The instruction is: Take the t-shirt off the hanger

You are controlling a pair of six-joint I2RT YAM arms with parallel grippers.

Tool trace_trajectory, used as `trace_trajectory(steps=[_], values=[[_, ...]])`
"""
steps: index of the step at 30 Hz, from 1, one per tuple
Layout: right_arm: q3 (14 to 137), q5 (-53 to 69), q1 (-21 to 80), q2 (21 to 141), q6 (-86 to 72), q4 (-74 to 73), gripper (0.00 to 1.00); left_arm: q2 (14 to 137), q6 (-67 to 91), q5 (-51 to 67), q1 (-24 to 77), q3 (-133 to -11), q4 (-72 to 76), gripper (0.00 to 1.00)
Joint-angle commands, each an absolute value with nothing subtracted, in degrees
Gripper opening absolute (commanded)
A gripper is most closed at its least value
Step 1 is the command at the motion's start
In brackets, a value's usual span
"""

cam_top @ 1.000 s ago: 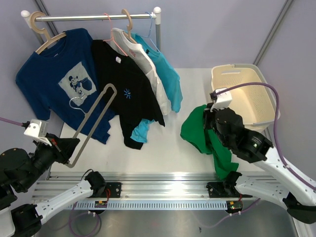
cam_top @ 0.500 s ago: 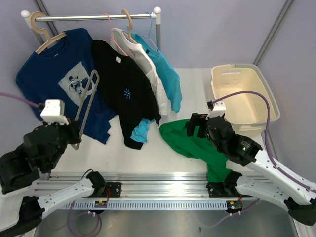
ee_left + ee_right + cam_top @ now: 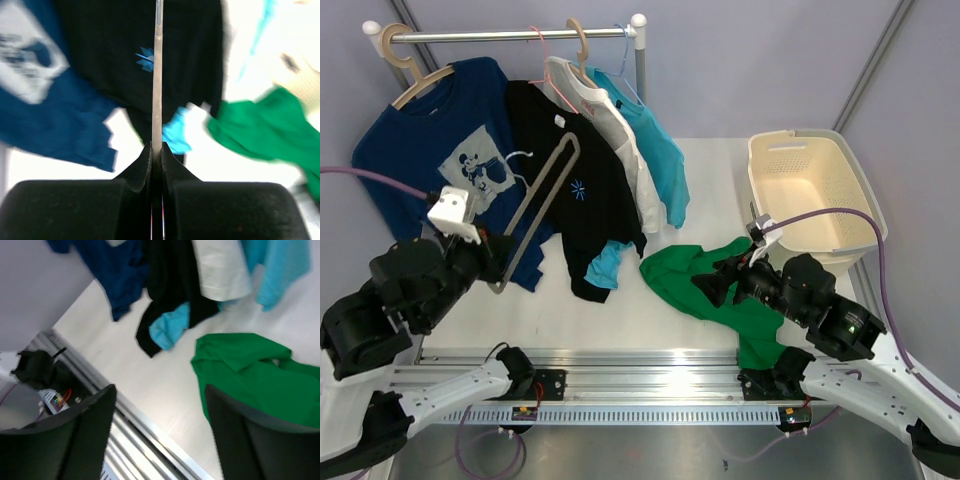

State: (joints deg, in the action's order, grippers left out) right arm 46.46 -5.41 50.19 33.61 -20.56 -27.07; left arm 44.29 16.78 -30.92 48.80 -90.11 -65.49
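The green t-shirt lies crumpled on the white table, free of the hanger, with one end drooping over the front edge. It also shows in the left wrist view and the right wrist view. My right gripper hovers high above it, open with nothing between its fingers. The thin grey-brown hanger is bare and held up in the air in front of the hanging clothes. My left gripper is shut on its lower end, and the bar runs straight up from the jaws.
A rail at the back left carries a dark blue printed t-shirt, a black one, a white one and a turquoise one. A cream laundry basket stands at the right. A metal track runs along the table's front edge.
My right gripper has opened and let go of the green t-shirt, which has dropped flat onto the table. My left arm has swung the hanger up and to the right.
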Motion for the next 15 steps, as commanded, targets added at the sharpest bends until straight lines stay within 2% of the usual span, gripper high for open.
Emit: trace_trajectory(steps=[1, 3, 7, 9, 10, 15], values=[[52.5, 10.3, 49.8, 36.0, -15.8, -17.3, 0.72, 39.0, 16.1, -14.9, 48.9, -87.5, -62.1, 0.0], [58.0, 21.1, 49.9, 41.6, -15.5, -15.3, 0.52, 37.4, 16.0, -9.3, 48.9, -84.9, -62.0, 0.0], [66.9, 39.9, 50.1, 54.6, -18.7, -8.6, 0.35, 34.6, 15.7, -3.4, 48.8, -81.7, -62.0, 0.0], [69.2, 41.8, 50.7, 58.0, -19.9, -5.3, 0.29, 33.4, 15.9, -0.3, 48.8, -80.4, -61.8, 0.0], [71.3, 41.1, 52.5, 60.9, -19.3, -4.8, 0.22, 33.1, 15.9, 1.3, 48.8, -80.0, -61.8, 0.0], [81.9, 34.9, 59.3, 70.2, -12.1, -10.3, 0.22, 31.8, 16.4, 6.5, 48.8, -77.5, -61.7, 0.0]])
